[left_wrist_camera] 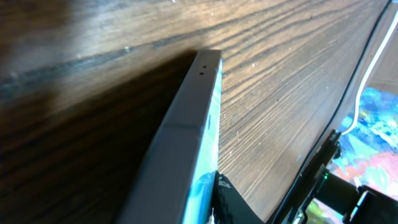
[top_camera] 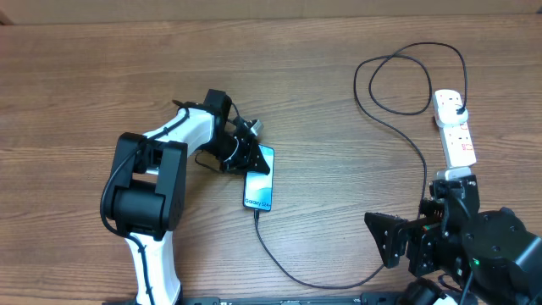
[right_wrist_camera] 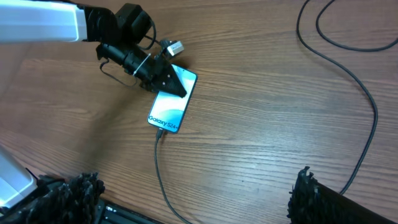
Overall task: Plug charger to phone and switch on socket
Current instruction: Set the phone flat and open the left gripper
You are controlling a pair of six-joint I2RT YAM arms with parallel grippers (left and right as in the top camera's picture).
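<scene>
The phone (top_camera: 260,188) lies on the wooden table with its light-blue screen up. It also shows in the right wrist view (right_wrist_camera: 168,111). My left gripper (top_camera: 244,153) is shut on the phone's far end. In the left wrist view the phone's grey edge (left_wrist_camera: 186,124) fills the middle and one black finger of the left gripper (left_wrist_camera: 216,198) presses its screen side. The charger cable (top_camera: 339,282) meets the phone's near end, runs right and loops up to a white plug (top_camera: 457,104) in the socket (top_camera: 455,129). My right gripper (top_camera: 398,241) is open and empty, near the front right.
The cable forms a large loop (top_camera: 398,80) at the back right, left of the socket. It crosses the table in front of my right gripper (right_wrist_camera: 193,183) and along the right side (right_wrist_camera: 367,118). The table's front edge is close to the right arm.
</scene>
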